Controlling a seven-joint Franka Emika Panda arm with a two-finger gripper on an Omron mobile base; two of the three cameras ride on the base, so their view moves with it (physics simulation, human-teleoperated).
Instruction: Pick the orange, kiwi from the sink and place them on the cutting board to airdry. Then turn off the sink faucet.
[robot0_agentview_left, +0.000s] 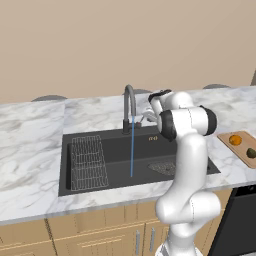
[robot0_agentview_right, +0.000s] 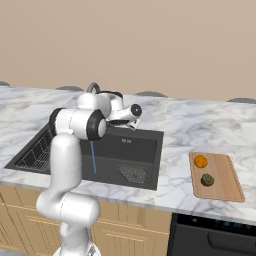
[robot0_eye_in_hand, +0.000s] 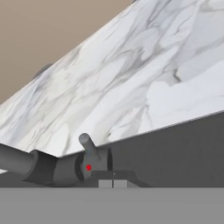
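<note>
The orange (robot0_agentview_right: 200, 161) and the kiwi (robot0_agentview_right: 207, 179) lie on the cutting board (robot0_agentview_right: 225, 182), right of the sink (robot0_agentview_right: 145, 150) on the counter; they show again as orange (robot0_agentview_left: 235, 139) and kiwi (robot0_agentview_left: 251, 152) on the board (robot0_agentview_left: 244, 143). The sink faucet (robot0_agentview_left: 129, 106) stands behind the basin (robot0_agentview_left: 115, 142), and a thin blue stream (robot0_agentview_left: 132, 150) still falls from it. My gripper (robot0_eye_in_hand: 113, 183) is shut on nothing, just short of the faucet's base and its small side lever (robot0_eye_in_hand: 87, 143). It hovers right of the faucet (robot0_agentview_left: 145, 118).
A wire rack (robot0_agentview_left: 87, 162) fills the basin's left part and a mesh drain plate (robot0_agentview_left: 162, 167) lies at its right. Marble counter runs both ways, with the wall behind. A dark appliance (robot0_agentview_right: 215, 235) sits under the counter below the board.
</note>
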